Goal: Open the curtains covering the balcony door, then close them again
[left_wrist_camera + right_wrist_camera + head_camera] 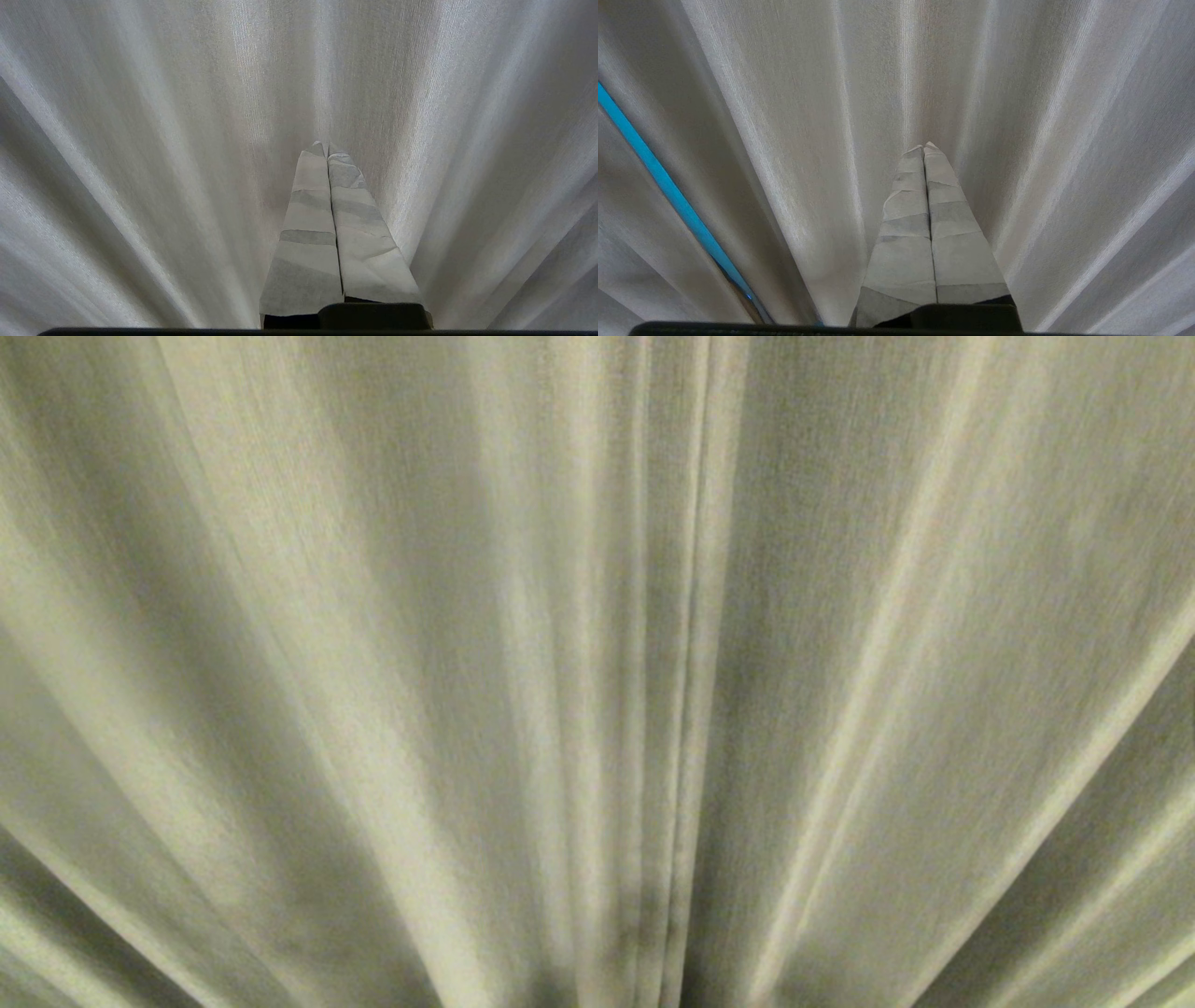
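Pleated grey-beige curtains (392, 644) fill the whole head view, drawn shut, with two hemmed edges meeting near the middle (677, 709). Neither arm shows in that view. The balcony door is hidden behind the cloth. In the left wrist view my left gripper (325, 145) is shut, its tape-wrapped fingers (310, 224) pressed together with nothing between them, their tips close before the curtains (140, 140). My right gripper (924, 147) is shut and empty too, pointing at the curtains (1041, 140) close in front of it.
A narrow bright blue strip (668, 186) shows in a gap between two curtain folds in the right wrist view. Cloth fills everything else in all three views.
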